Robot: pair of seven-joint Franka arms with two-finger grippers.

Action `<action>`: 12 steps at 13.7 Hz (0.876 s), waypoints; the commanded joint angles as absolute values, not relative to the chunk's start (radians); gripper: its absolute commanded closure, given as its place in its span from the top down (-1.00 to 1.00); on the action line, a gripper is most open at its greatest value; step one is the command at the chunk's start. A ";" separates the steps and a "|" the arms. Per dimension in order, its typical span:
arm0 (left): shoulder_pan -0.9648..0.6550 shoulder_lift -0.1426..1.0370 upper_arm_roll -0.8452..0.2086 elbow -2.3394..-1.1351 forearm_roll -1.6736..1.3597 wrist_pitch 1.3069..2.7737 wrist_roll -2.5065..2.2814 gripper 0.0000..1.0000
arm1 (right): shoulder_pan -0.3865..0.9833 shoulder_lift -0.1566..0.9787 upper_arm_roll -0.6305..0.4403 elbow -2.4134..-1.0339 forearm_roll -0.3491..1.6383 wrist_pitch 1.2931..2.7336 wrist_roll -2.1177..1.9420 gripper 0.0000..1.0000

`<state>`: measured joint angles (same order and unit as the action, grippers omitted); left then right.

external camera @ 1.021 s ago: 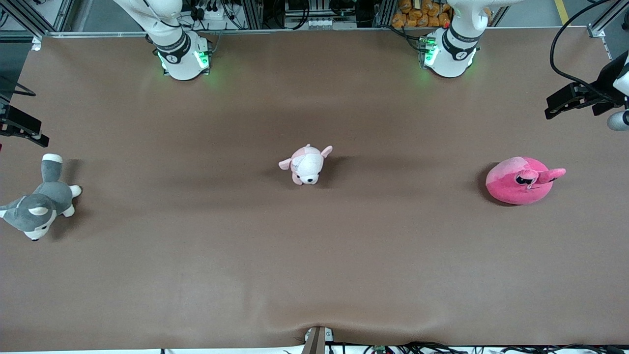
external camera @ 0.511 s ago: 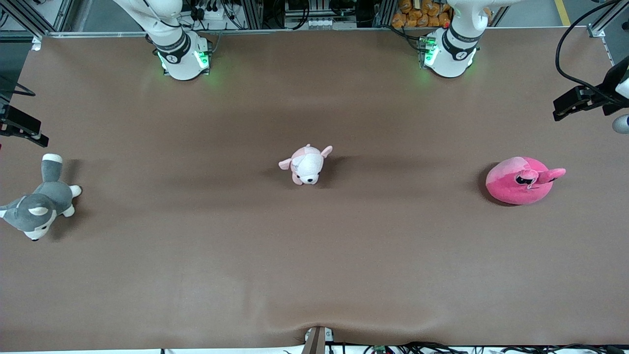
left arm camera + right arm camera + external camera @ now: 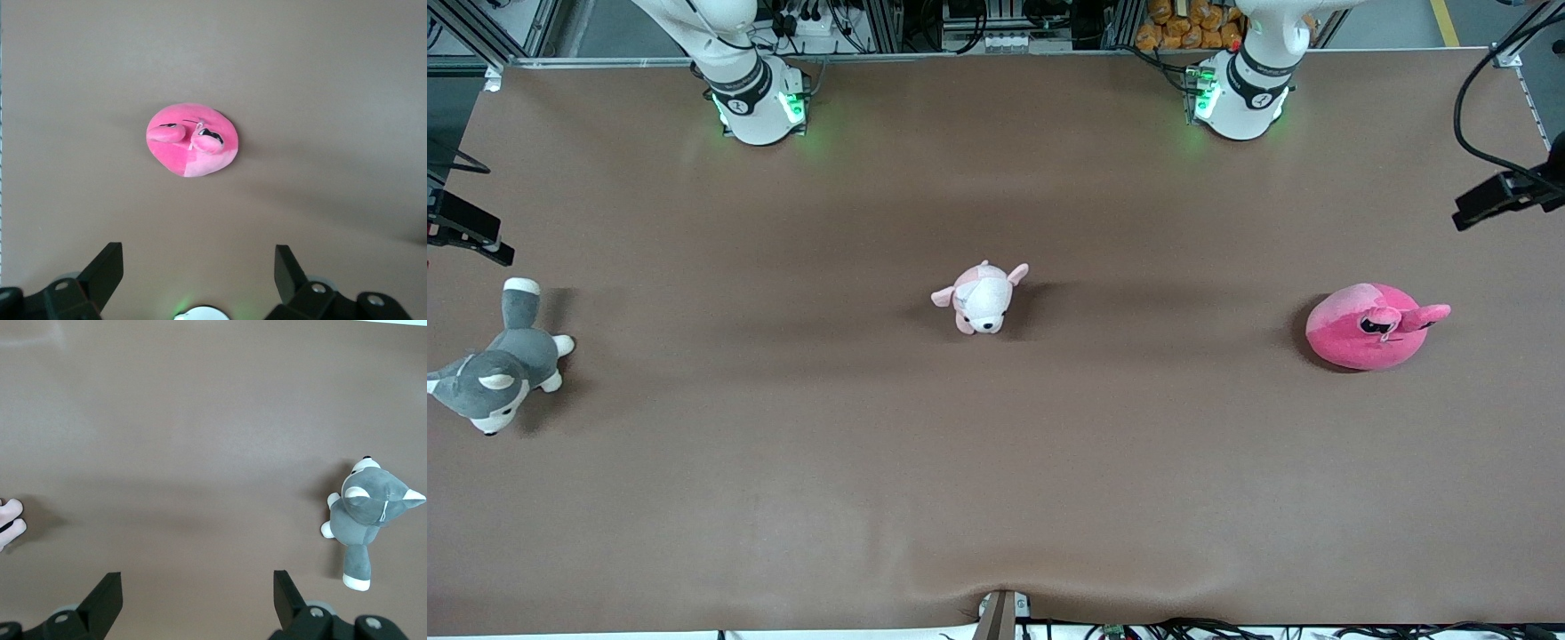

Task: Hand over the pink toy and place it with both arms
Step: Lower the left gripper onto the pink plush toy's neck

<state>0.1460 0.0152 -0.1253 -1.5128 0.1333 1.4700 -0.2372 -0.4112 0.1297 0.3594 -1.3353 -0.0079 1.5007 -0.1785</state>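
The pink toy [image 3: 1369, 326], a round hot-pink plush with black sleepy eyes, lies on the brown table toward the left arm's end. In the left wrist view it [image 3: 192, 139] lies well below my left gripper [image 3: 197, 257], which is open and empty. In the front view the left gripper [image 3: 1489, 201] hangs high over the table's edge at that end, apart from the toy. My right gripper [image 3: 197, 583] is open and empty, waiting high over the right arm's end of the table [image 3: 467, 233].
A pale pink-and-white plush dog [image 3: 982, 298] lies at the table's middle. A grey-and-white plush husky [image 3: 498, 366] lies at the right arm's end and also shows in the right wrist view [image 3: 365, 517]. The arms' bases [image 3: 758, 98] stand along the table's back edge.
My left gripper has drifted farther toward the left arm's end of the table, partly leaving the front view. The toys and the right arm have not moved.
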 commanded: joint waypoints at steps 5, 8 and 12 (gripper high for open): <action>0.160 0.005 -0.140 -1.663 0.077 1.541 -0.747 1.00 | -0.436 0.144 0.382 -1.307 -0.025 1.486 -0.186 1.00; 0.188 0.037 -0.135 -1.660 0.026 1.545 -0.857 1.00 | -0.436 0.144 0.382 -1.307 -0.026 1.485 -0.184 1.00; 0.294 0.078 -0.132 -1.670 0.018 1.566 -0.868 1.00 | -0.434 0.144 0.382 -1.307 -0.023 1.486 -0.184 1.00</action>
<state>0.2466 0.0599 -0.1273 -1.6640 0.0443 1.5418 -0.8463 -0.4133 0.1305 0.3592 -1.3332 -0.0080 1.5006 -0.1785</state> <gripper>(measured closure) 0.000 0.000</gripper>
